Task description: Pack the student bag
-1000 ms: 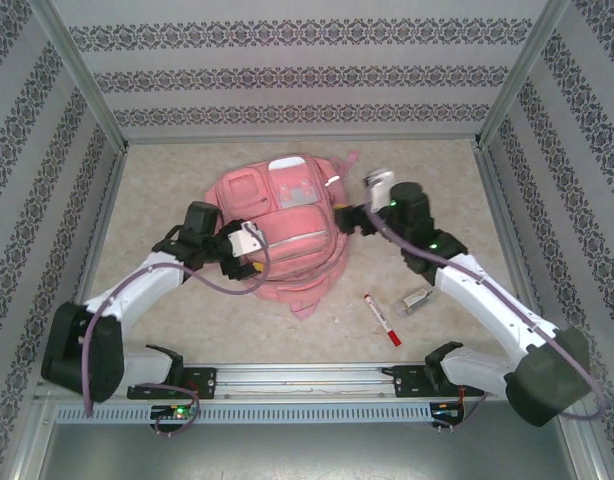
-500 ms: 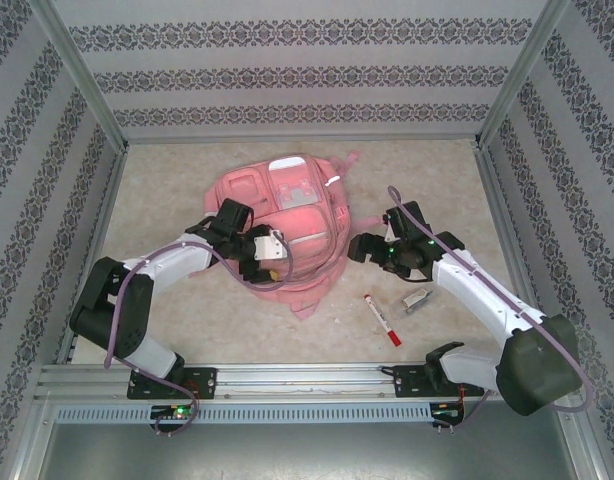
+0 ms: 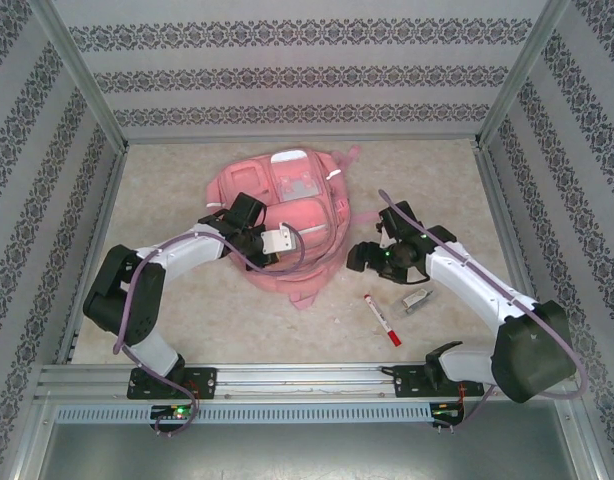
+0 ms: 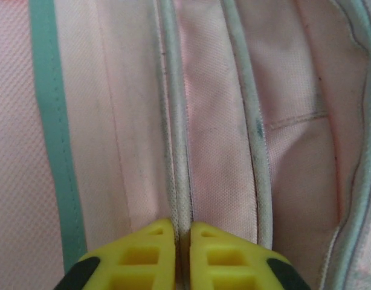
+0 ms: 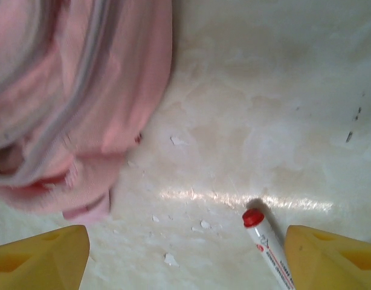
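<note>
Located the student bag (image 3: 287, 205) on the tabletop (image 3: 457, 190), lying flat toward the far edge, a little left of centre (pink fabric, grey piping, thin silver strips); noted a lower flap trailing toward the near edge. Found the left gripper (image 3: 285, 242) over the bag's near half; confirmed from the left wrist view its yellow fingertips (image 4: 155, 254) pressed together on the line of a grey piping seam; could not determine whether any fabric is pinched between them. Found the right gripper (image 3: 355, 262) just beside the bag's right side, low over bare tabletop; recorded its jaws standing wide apart, holding nothing. Logged a red-capped marker (image 3: 382, 320) toward the near edge, right of centre, cap end away from the right gripper's fingers (image 5: 330, 254); logged a small silver item (image 3: 417, 300) just beside the marker, on its right-edge side.
</note>
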You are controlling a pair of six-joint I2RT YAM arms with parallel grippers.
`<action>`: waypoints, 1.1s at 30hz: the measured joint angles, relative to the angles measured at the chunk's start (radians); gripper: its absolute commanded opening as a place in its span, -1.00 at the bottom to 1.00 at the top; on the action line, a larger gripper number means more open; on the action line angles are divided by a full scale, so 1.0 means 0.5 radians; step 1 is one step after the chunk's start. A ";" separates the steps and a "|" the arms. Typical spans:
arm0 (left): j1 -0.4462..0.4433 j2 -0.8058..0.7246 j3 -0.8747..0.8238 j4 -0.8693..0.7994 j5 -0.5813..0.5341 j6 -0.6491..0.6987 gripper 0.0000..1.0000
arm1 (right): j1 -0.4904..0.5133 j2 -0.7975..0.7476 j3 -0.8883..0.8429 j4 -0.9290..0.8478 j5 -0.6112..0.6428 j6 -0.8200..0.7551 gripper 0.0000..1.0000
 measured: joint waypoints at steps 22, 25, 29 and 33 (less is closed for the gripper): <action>0.270 -0.172 0.280 -0.112 0.412 -0.951 -1.00 | 0.414 0.220 -0.342 -0.070 0.322 0.223 -0.26; 0.270 -0.172 0.280 -0.085 0.472 -1.033 -1.00 | 0.440 0.256 -0.346 -0.026 0.356 0.259 -0.54; 0.272 -0.171 0.280 -0.077 0.495 -1.096 -1.00 | 0.449 0.244 -0.344 0.009 0.390 0.311 -0.78; 0.272 -0.171 0.280 -0.063 0.512 -1.147 -1.00 | 0.453 0.169 -0.345 0.069 0.368 0.428 -0.85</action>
